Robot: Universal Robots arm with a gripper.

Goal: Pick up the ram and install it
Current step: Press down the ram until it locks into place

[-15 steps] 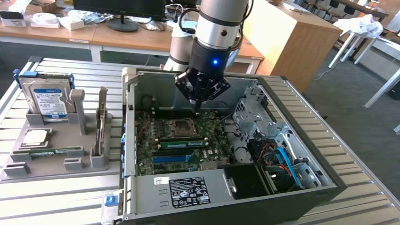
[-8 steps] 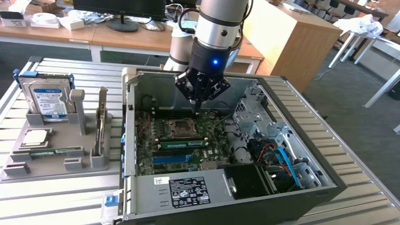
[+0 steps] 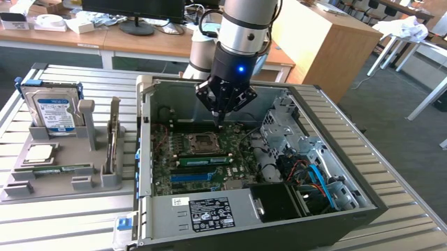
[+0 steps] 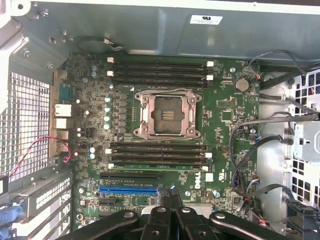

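Green, thin circuit-board ram stick (image 3: 202, 161) appears to stand on edge in a motherboard slot just beside the CPU socket (image 3: 200, 140), inside the open black computer case (image 3: 209, 213) at mid-counter. A look-alike green stick (image 3: 59, 168) lies on the grey holder tray (image 3: 63, 187) near the slatted metal counter's (image 3: 70, 222) edge at the exterior view's left. The black gripper (image 3: 221, 121) hangs over the motherboard, fingers (image 4: 161, 212) pressed together, holding nothing.

Handling, by judgement: light, stiff, fragile. Grip across the flat faces near the top edge, clear of the contacts.
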